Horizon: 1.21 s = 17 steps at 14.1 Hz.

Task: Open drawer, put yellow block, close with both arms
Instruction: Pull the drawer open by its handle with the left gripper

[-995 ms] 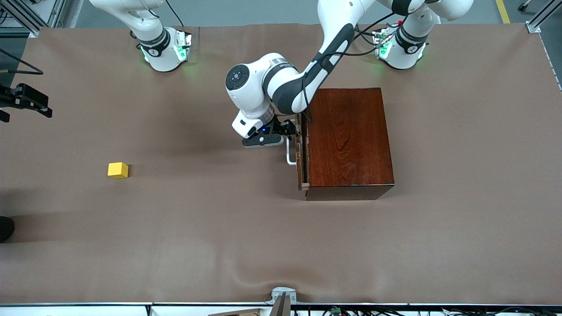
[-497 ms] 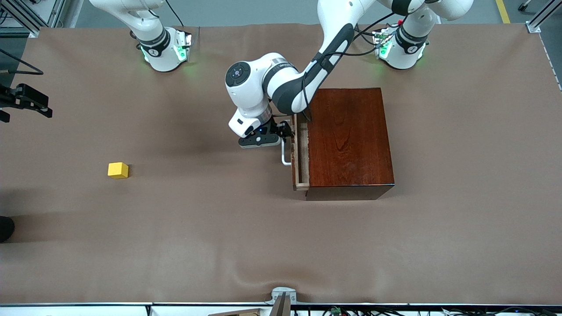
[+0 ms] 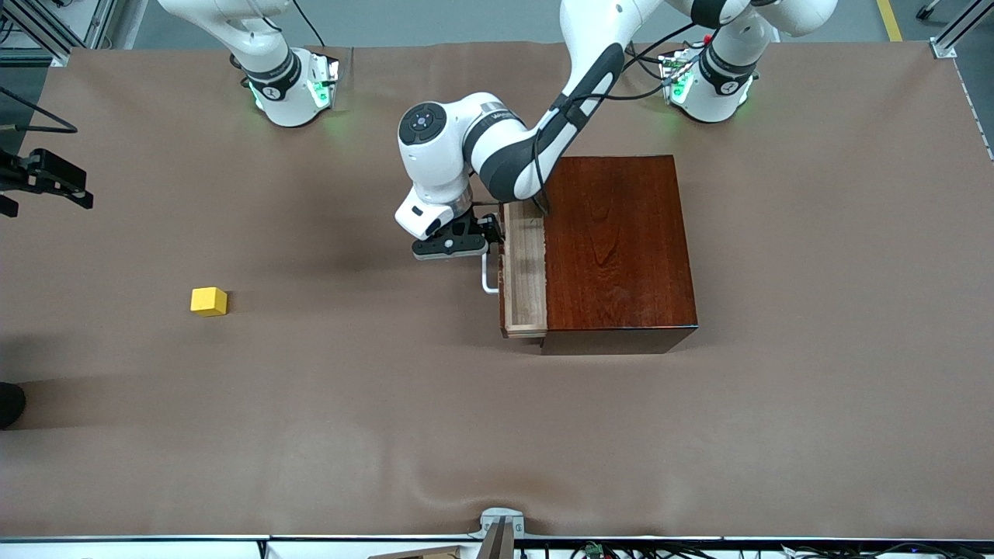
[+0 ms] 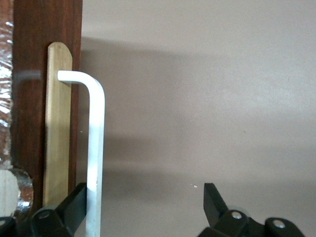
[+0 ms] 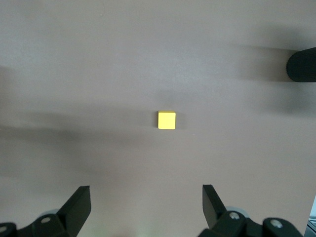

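Observation:
The dark reddish-brown box [image 3: 617,248] stands in the middle of the table. Its pale-lined drawer [image 3: 525,272] is pulled out a little toward the right arm's end. My left gripper [image 3: 489,233] is at the white handle [image 3: 488,279]. In the left wrist view the left gripper [image 4: 145,197] is open, and the handle bar [image 4: 96,148] lies against the inside of one finger [image 4: 74,202]. The yellow block [image 3: 209,301] sits on the table toward the right arm's end. My right gripper [image 5: 145,205] is open and empty, high over the table, with the block [image 5: 166,120] below it.
Brown cloth [image 3: 388,427] covers the table. A black rounded object [image 3: 9,404] lies at the table's edge at the right arm's end, nearer the front camera than the block; it also shows in the right wrist view [image 5: 302,64]. Black hardware [image 3: 46,178] juts in at that same end.
My left gripper has moved toward the right arm's end with the handle, and the drawer has slid out from a narrow gap to a wider opening. The block has not moved.

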{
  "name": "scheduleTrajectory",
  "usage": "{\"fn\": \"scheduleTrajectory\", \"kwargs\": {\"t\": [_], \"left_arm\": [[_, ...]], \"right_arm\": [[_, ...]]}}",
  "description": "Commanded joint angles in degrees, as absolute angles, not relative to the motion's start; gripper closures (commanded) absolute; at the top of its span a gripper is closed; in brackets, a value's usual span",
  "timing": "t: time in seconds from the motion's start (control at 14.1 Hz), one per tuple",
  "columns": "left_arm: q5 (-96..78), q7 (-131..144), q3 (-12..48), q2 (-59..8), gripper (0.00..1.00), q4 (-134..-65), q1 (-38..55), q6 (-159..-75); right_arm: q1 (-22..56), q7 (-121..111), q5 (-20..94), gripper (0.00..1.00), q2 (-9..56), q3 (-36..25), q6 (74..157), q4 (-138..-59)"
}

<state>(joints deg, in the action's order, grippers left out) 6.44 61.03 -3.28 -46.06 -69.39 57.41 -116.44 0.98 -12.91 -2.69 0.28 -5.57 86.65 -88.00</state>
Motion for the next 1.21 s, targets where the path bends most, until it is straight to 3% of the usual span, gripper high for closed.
{"fn": "scheduleTrajectory", "kwargs": {"t": [0.0, 0.85, 1.14], "left_arm": [[5.4, 62.8, -2.6, -48.0, 0.00, -67.4, 57.8, -120.3], [4.1, 62.8, -0.9, -47.9, 0.00, -66.0, 57.9, -122.0], [4.1, 65.3, -0.7, -48.8, 0.00, -66.0, 57.9, -126.1]], "right_arm": [[0.6, -12.2, -3.4, 0.00, 0.5, -5.2, 86.0, -87.2], [0.3, -12.5, -3.4, 0.00, 2.1, -5.2, 87.2, -86.8], [-0.4, -12.5, -3.6, 0.00, 4.3, -5.2, 87.9, -86.8]]}}
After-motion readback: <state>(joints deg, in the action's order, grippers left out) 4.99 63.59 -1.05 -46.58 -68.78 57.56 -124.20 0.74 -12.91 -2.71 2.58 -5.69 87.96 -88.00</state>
